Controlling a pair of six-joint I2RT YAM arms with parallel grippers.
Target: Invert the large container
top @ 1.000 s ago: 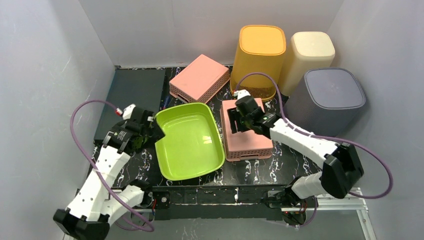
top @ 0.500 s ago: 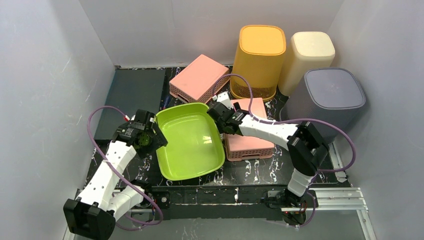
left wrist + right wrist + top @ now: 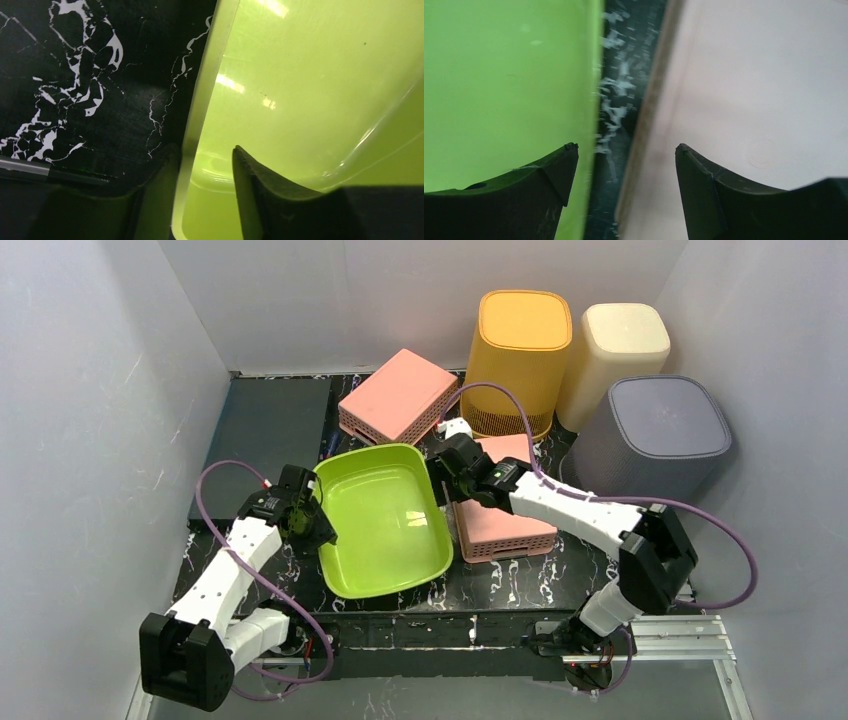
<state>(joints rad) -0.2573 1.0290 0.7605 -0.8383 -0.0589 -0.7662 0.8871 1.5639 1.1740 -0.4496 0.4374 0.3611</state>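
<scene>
Top external: left end effector (image 3: 318, 525) part-open astride the green container (image 3: 385, 530) rim, right end effector (image 3: 447, 476) wide opposite; we judge a two-sided flip grip.

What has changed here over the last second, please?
The right gripper swung left off the pink basket to the gap beside the tub, jaws open. The left gripper moved in so its fingers straddle the tub's left rim; whether they grip is unclear. The basket shifted slightly right. The tub is still upright, the tall bins unmoved.
</scene>
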